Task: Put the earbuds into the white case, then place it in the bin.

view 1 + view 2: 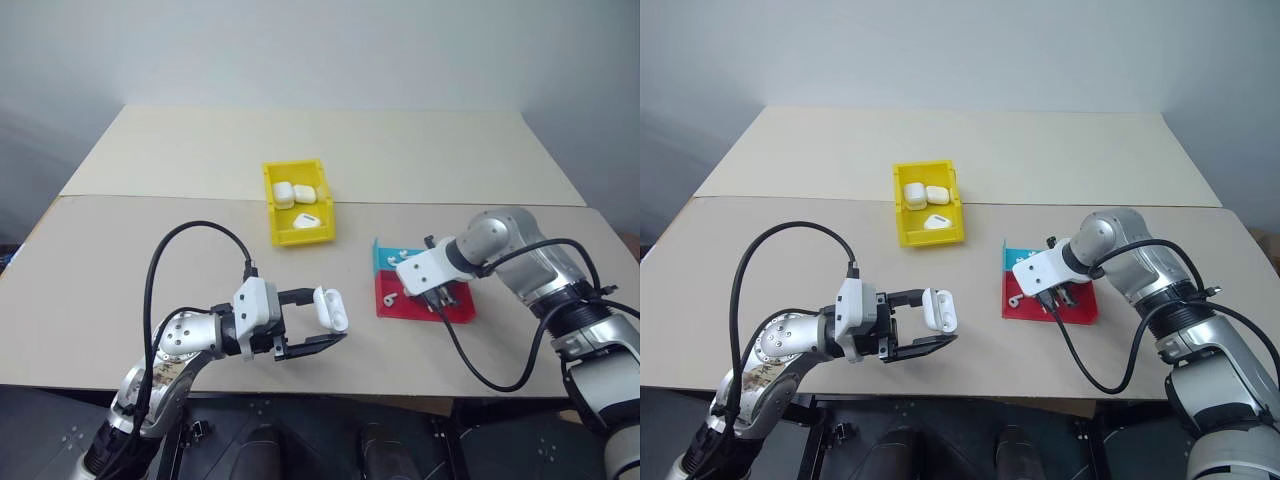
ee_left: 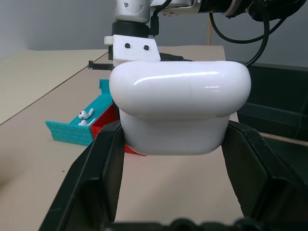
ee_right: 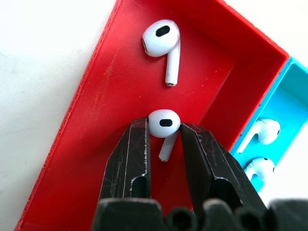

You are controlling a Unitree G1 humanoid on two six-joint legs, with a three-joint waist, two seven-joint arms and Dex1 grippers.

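My left gripper (image 1: 322,322) is shut on the white case (image 1: 331,308) and holds it above the front part of the table with its lid flipped open. The same case (image 2: 180,106) sits between the black fingers (image 2: 91,178) in the left wrist view. My right gripper (image 3: 164,131) points down into the red tray (image 3: 110,110). Its fingertips press both sides of one earbud (image 3: 164,123). A second earbud (image 3: 161,41) lies loose further along the red tray. The yellow bin (image 1: 272,205) stands at mid table, beyond both grippers.
The bin holds three other white cases (image 1: 283,193). A blue tray (image 3: 284,96) joined to the red one holds two more earbuds (image 3: 267,132). The trays (image 1: 400,310) lie right of centre, near the right gripper (image 1: 437,303). A seam runs across the table under the bin.
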